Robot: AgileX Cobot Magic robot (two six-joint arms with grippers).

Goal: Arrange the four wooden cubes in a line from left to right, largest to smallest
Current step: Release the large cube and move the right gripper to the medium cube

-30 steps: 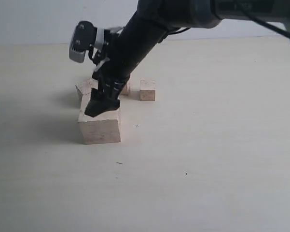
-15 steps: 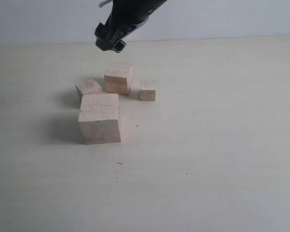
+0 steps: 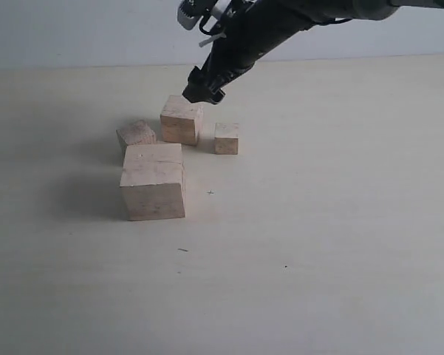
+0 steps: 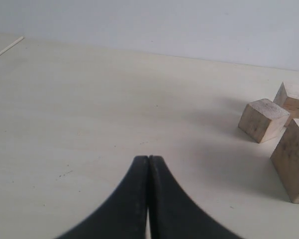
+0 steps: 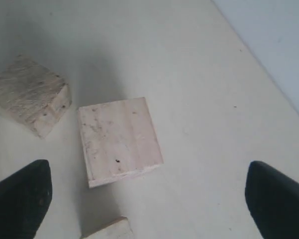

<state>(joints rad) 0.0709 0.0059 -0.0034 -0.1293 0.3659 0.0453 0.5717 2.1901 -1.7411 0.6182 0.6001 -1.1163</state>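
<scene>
Four wooden cubes sit close together left of centre. The largest cube (image 3: 153,182) is nearest the front. Behind it stand a smaller, twisted cube (image 3: 136,134), the second-largest cube (image 3: 182,119) and the smallest cube (image 3: 226,138) at the right. My right gripper (image 3: 202,88) hovers just above the second-largest cube (image 5: 120,141), open wide (image 5: 147,209) and holding nothing. The twisted cube (image 5: 30,94) lies beside it. My left gripper (image 4: 149,158) is shut and empty, well above bare table, with the twisted cube (image 4: 263,119) and the largest cube (image 4: 293,159) off to one side.
The pale table (image 3: 332,222) stretches wide to the right and front of the cubes. A light wall (image 3: 74,29) bounds the far edge. A corner of another cube (image 5: 109,230) shows near the right gripper.
About two seconds ago the right gripper was down at the largest cube. It rose away leaving the cube in place, and has now come down over the second-largest cube. The cubes have not moved.
</scene>
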